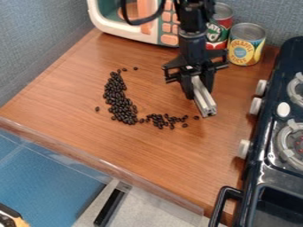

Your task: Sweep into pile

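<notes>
Black oval beans [121, 105] curve across a wood-grained counter [118, 148], the gripper [199, 91] clasping a squared metal bar [204, 103].

We see near-black beans [120, 104] on a warm orange-brown counter [106, 150] streaked with darker wood grain. Behind the beans we find a white toy microwave [98, 20] with a teal interior and peach-orange buttons [167, 28]. Behind and right of the beans, we see one can [220, 33] in red, green and white, and another [244, 49] in yellow, blue and white with a silver-grey lid. Right of the beans, we note a black gripper [200, 84], a silver-grey bar [204, 99] and a glossy blue-black stove [260, 166] with off-white knobs [255, 106]. Behind the beans, we see a mottled blue-grey wall [41, 40].
</notes>
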You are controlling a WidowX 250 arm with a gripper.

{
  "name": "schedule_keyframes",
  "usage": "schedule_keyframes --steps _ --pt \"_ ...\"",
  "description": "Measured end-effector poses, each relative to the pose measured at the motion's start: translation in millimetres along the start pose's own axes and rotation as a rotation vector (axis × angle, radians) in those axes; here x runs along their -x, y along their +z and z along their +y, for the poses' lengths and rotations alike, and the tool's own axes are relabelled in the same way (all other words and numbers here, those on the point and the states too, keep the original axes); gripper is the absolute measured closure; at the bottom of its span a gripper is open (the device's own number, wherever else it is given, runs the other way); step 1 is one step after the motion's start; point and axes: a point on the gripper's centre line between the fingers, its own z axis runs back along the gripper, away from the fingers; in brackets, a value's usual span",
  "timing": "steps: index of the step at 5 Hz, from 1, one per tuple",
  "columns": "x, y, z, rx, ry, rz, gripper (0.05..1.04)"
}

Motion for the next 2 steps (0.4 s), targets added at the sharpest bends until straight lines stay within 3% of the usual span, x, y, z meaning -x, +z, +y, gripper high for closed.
schedule_keyframes --steps 2 --pt "4.5 -12.0 0.8 -0.003 -0.03 -0.039 0.694"
